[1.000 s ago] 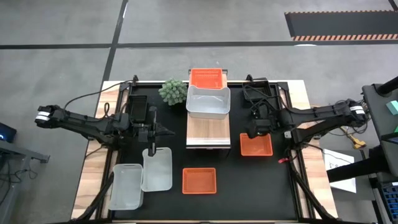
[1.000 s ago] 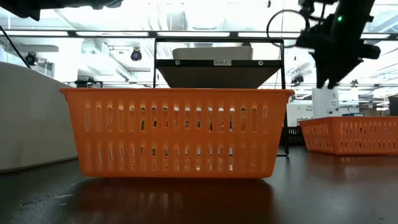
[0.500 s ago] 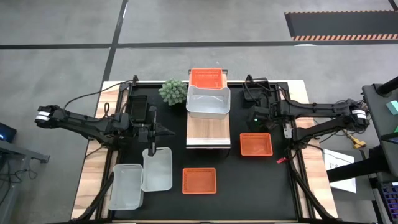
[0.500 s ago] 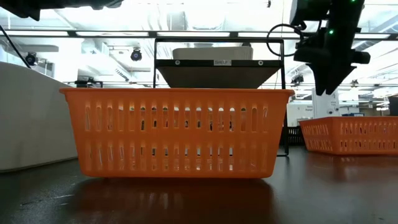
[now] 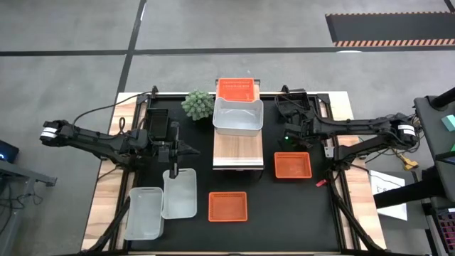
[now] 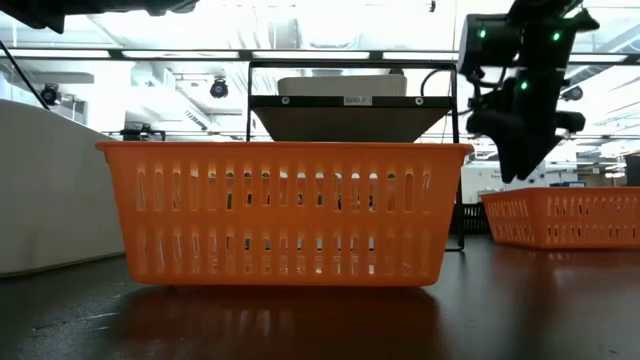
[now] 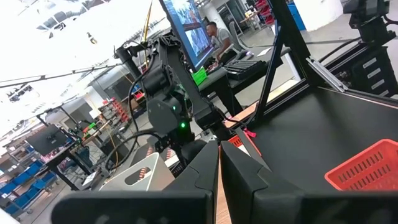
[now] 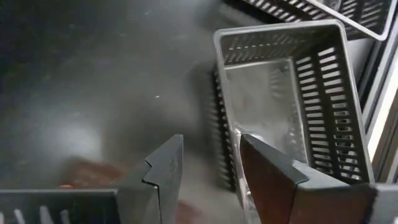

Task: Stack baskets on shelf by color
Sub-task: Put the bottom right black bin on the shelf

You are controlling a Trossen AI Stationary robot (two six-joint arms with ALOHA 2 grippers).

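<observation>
Two baskets already sit on the shelf (image 5: 238, 149): a red-orange one (image 5: 235, 89) at the far end and a white one (image 5: 238, 116). Your right end effector (image 5: 289, 134), fingers narrowly apart and empty, has pulled back from the orange basket (image 5: 293, 166) toward a black basket (image 8: 292, 93). Next, straddle its wall. Your left end effector (image 5: 192, 149), closed, waits near the white baskets (image 5: 179, 193).

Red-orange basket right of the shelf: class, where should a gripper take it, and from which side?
Probably the basket's long-wall rim nearest the right gripper, coming from above: it sits open side up, with thin upright walls.
</observation>
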